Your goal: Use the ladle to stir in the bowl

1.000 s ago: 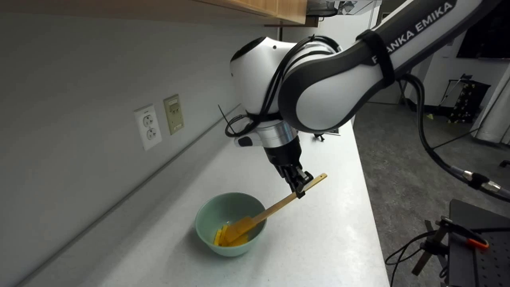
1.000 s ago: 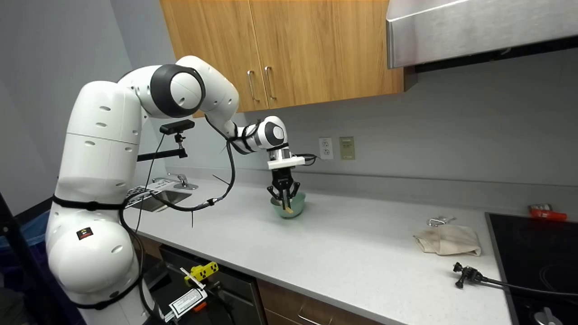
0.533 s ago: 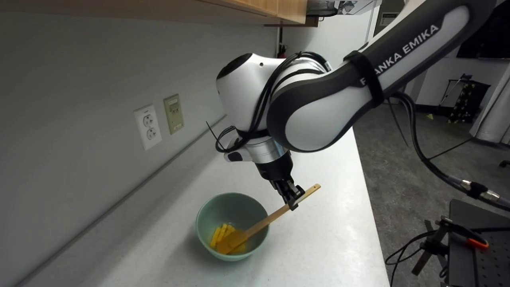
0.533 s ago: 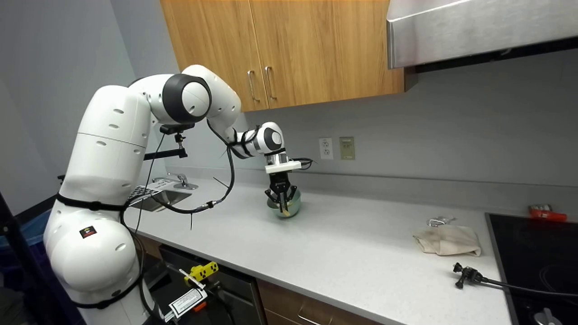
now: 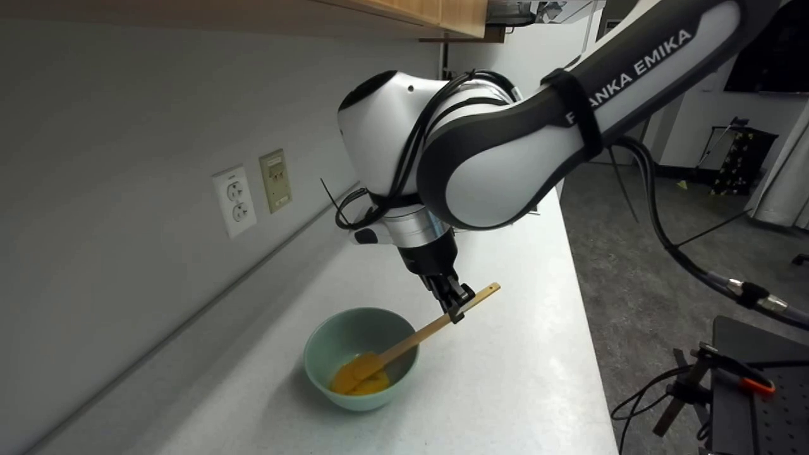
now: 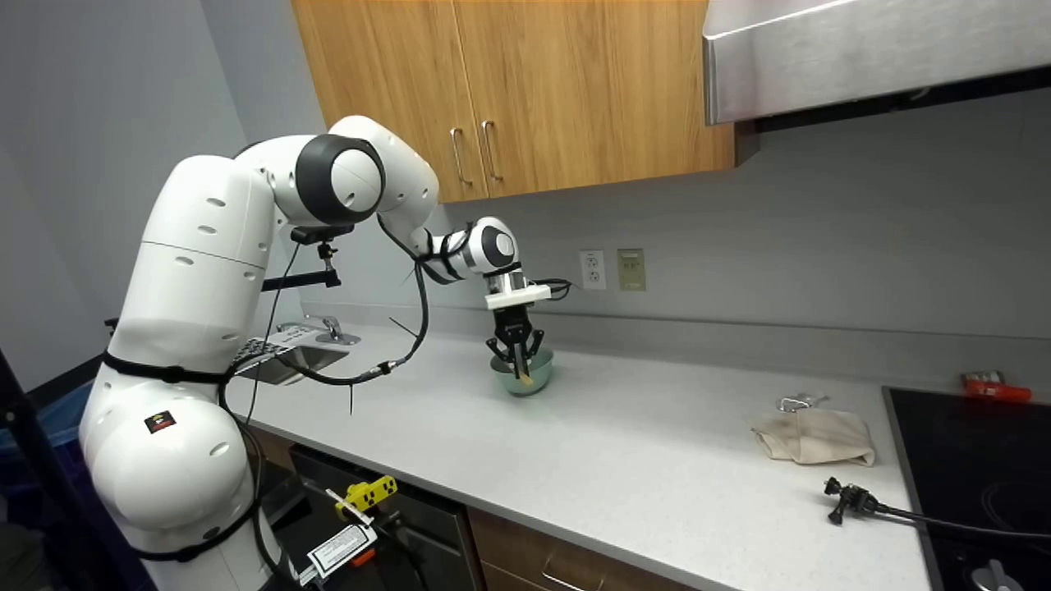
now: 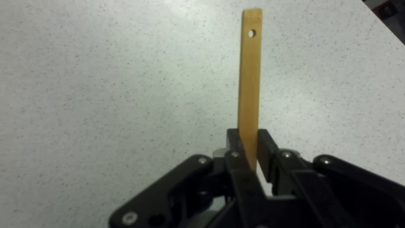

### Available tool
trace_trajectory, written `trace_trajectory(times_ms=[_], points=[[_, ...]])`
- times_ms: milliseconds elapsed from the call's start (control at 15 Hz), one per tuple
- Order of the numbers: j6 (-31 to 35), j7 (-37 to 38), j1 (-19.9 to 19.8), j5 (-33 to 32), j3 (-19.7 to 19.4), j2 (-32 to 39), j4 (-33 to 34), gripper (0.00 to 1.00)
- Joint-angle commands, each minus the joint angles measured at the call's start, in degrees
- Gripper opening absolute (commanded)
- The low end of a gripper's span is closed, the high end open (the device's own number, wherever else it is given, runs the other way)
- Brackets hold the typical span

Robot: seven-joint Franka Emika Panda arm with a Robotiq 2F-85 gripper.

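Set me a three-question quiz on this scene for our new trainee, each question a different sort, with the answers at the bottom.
1. True or false: the spatula reaches into the bowl.
2. Which part of the spatula do the fingers grip?
3. Fill in the blank: in an exterior view, a folded ____ lies near the stove.

Key:
1. True.
2. The handle.
3. Cloth.

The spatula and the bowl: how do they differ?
The spatula is long and slim; the bowl is round and hollow. The spatula is tan and orange, the bowl pale green. The spatula slants, held in the gripper; the bowl rests on the counter. Neither shows a pattern.
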Motion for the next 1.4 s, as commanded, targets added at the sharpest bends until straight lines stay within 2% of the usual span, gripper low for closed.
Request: trace_trajectory(times_ms=[0,200,733,1200,1333], points=[[-2.7,1.3,1.4,-5.6,-0.8,0.0,1.6,0.04],[-2.9,1.7,1.8,-9.7,-1.0,-0.2,1.7,0.04],[-2.8,4.4,3.2,-15.3,-1.0,0.6,1.9,0.04],[-3.1,7.6,5.4,-16.5,-0.3,3.0,2.9,0.04],[-2.9,7.2,5.0,-16.7,-0.5,2.1,2.2,0.04]])
